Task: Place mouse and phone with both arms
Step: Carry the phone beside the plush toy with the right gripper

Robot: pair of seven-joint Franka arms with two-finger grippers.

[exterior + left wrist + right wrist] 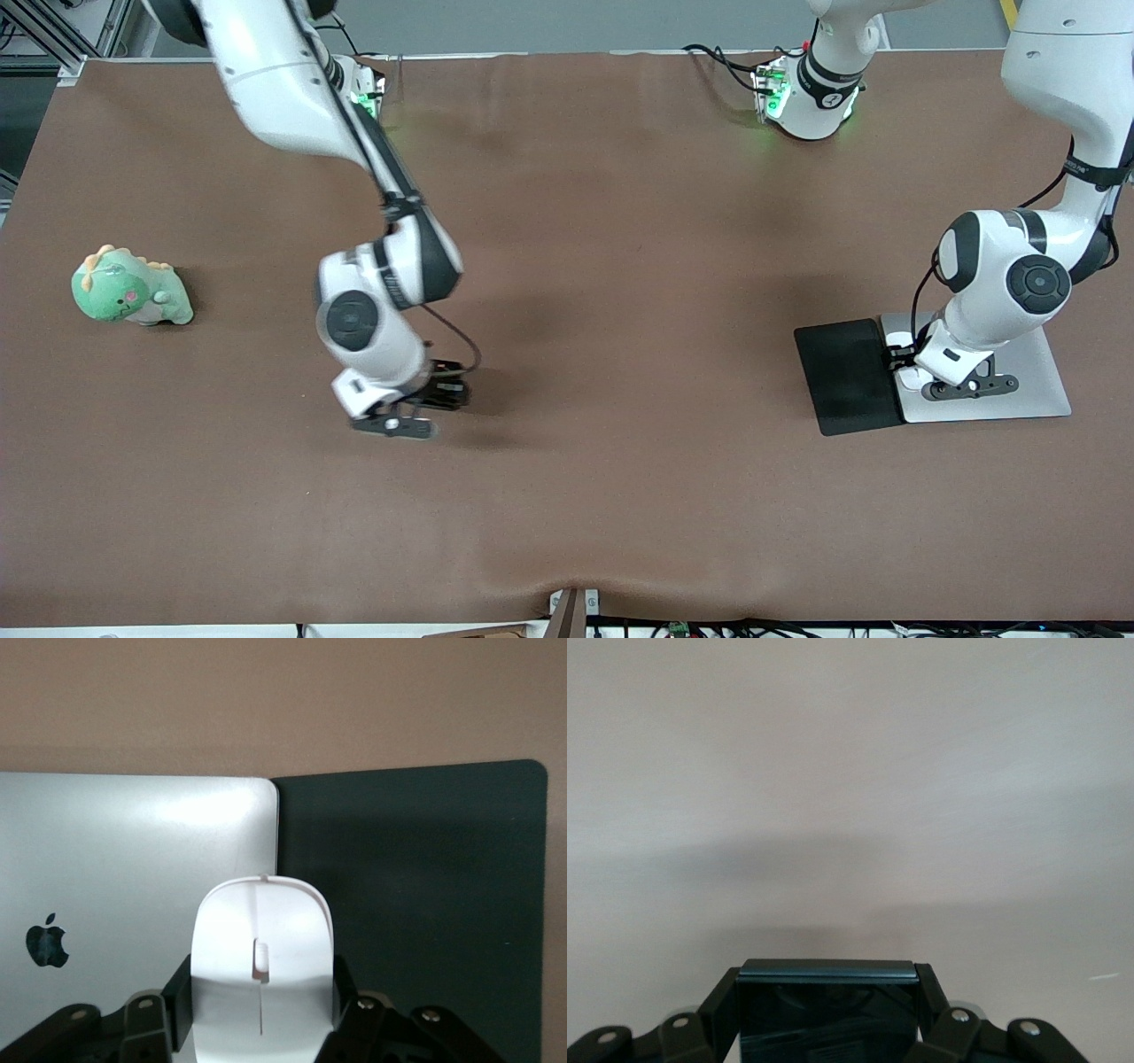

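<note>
Low over the bare brown worktop [620, 496], the right tool [434, 400] is clenched on the phone [826, 1014], well apart from the green plush dinosaur [130, 287], while the left tool [905, 363] grips the mouse [262, 966] above the silver laptop [1032, 390], just beside the dark mouse pad [846, 377].

A robot lab — 2 arms [381, 292] bolted to a brown-covered table [620, 496].

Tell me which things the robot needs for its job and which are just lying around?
Part of the job:
- small white oval mouse, held in the left gripper over the laptop's edge
- small black glossy phone, held in the right gripper

Just lying about:
- green plush dinosaur
- silver laptop
- dark-grey flat mouse pad
</note>
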